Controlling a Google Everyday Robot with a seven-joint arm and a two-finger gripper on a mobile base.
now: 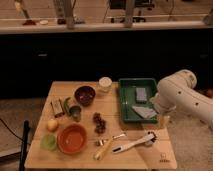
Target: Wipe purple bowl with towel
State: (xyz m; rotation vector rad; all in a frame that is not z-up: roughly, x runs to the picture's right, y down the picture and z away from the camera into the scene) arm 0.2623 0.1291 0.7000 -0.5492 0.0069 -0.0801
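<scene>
Purple bowl point(84, 94): one, small, round, glossy, on upper left of wooden table point(140, 159). Towel point(144, 112): one, pale, soft, folded flat at near end of green tray point(122, 100), below darker grey block point(141, 94). White arm point(175, 92) overlaps tray's right rim. Gripper point(162, 120) well above table, beside that rim, mostly hidden; open or closed, cannot tell.

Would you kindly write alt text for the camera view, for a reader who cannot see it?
A white robot arm reaches in from the right of the picture, its gripper well above the table near the right edge of a green tray that holds the towel. The purple bowl stands apart, farther left on the wooden table.
</scene>
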